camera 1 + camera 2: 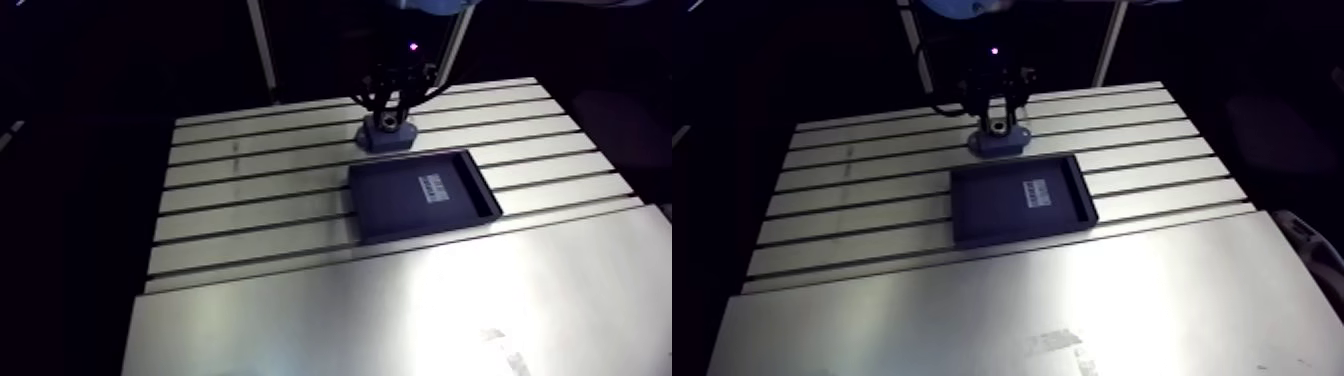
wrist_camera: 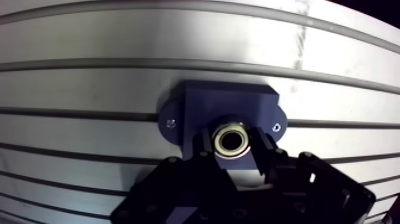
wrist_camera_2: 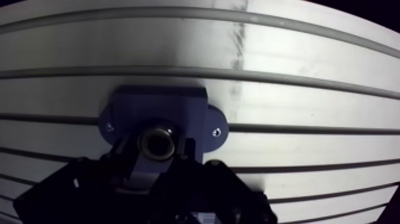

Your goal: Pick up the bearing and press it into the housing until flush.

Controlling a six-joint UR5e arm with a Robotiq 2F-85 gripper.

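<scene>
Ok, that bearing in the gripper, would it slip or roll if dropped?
Probably slippery: the bearing looks like a smooth, shiny metal ring. Being round, it would likely roll on the slotted table. It looks rigid, so the gripper shouldn't deform it.

Bearing (image 2: 231, 140) in gripper (image 2: 232, 146) over housing (image 2: 196, 104), housing on table (image 1: 250, 200), tray (image 1: 390, 205) just before it

Open table (image 1: 250, 200) flanks the housing (image 1: 385, 138); a dark tray (image 1: 390, 205) sits just beside it.
</scene>
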